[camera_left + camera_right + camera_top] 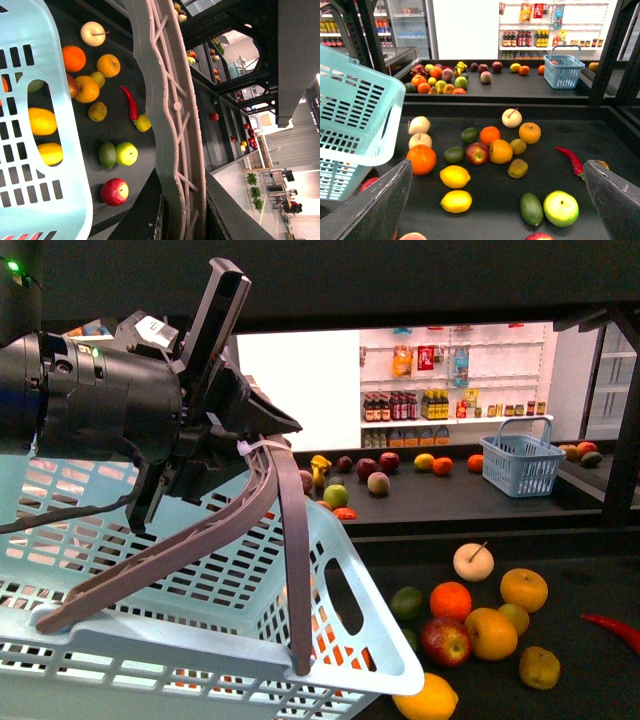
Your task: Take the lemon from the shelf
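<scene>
Two lemons [455, 176] [456, 201] lie side by side on the dark shelf tier [620, 135], between and just ahead of my right gripper's [497, 166] wide-open fingers, nearer the left one [375, 205]. In the front view one lemon [427, 698] shows at the bottom edge beside the basket corner. My left gripper [235, 435] is shut on the grey basket handle [170, 100], holding the light-blue basket [200, 640] up over the tier's left side. Through the basket's slots the lemons [42, 121] show in the left wrist view.
Oranges, apples, pears, an avocado [531, 209], a green apple [561, 208] and a red chili [571, 159] are scattered round the lemons. Behind, a second tier holds more fruit and a small blue basket [563, 70]. Black frame posts [612, 50] stand right.
</scene>
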